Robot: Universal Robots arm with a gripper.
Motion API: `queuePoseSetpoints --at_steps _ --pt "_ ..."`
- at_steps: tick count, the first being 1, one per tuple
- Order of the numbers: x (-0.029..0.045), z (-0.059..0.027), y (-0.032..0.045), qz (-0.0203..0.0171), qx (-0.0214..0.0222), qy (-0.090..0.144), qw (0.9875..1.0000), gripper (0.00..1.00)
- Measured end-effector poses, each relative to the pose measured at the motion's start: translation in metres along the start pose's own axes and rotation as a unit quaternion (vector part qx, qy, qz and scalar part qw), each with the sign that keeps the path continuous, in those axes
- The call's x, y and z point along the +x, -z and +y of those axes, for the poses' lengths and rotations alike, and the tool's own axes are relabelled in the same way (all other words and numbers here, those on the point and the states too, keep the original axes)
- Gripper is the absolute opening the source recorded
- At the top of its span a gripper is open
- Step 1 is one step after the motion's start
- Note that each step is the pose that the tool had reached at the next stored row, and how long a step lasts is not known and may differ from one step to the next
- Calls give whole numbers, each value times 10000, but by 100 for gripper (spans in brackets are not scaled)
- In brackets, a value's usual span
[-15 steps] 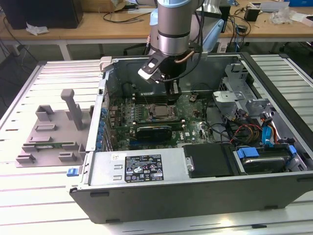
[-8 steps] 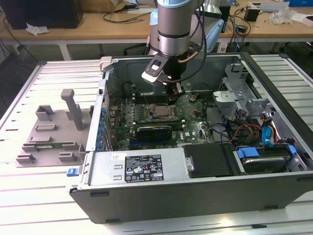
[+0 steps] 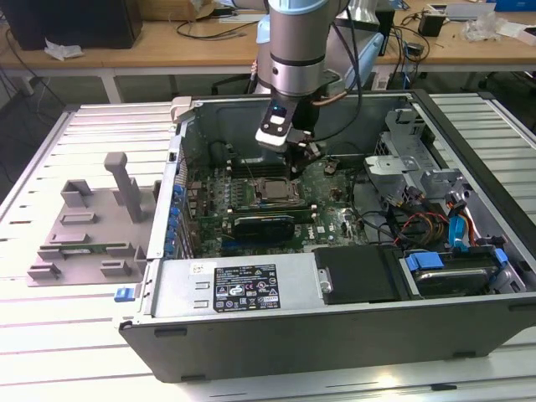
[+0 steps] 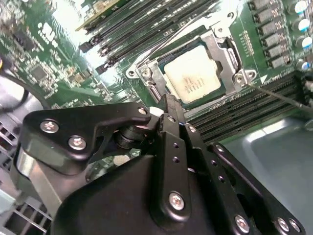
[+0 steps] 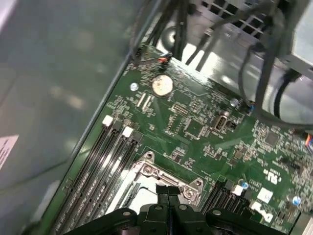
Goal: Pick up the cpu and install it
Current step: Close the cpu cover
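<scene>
The cpu point(image 3: 275, 189) is a small square chip with a pale silver top, lying flat in its socket on the green motherboard point(image 3: 327, 205) inside the open computer case point(image 3: 335, 327). In the second wrist view the cpu point(image 4: 191, 74) lies within the metal socket frame point(image 4: 222, 46). My gripper point(image 3: 301, 157) hangs just above the board beside the socket. Its black fingers point(image 4: 167, 108) are pressed together with nothing between them, the tips close to the socket's edge. In the first wrist view the gripper point(image 5: 168, 189) ends over the socket frame point(image 5: 161, 177).
Memory slots point(image 4: 146, 29) run along one side of the socket, and a thin lever wire point(image 4: 279, 95) sticks out from it. A black expansion card point(image 3: 264, 224), a bundle of cables point(image 3: 419, 224) and the case walls crowd the board. A grey fixture point(image 3: 88, 226) sits at the exterior view's left.
</scene>
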State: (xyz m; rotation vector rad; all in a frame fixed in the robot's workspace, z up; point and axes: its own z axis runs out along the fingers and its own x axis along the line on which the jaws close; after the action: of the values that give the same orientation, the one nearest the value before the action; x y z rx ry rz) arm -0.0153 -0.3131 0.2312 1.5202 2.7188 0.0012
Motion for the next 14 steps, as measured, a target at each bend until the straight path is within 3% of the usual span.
queuePoseSetpoints --at_steps 2,5,8,9,10,13,14 --pt "0 0 -2 4 -8 335 9994 11" --pt "0 0 -3 8 -14 626 9980 11" --pt "0 0 -4 13 -23 990 9951 11" --pt "0 0 -5 15 -26 1134 9935 11" --pt "0 0 -6 18 -30 1323 9912 11" --pt "0 0 -8 25 -42 1844 9828 11" --pt "0 0 -9 26 -44 1923 9813 11"
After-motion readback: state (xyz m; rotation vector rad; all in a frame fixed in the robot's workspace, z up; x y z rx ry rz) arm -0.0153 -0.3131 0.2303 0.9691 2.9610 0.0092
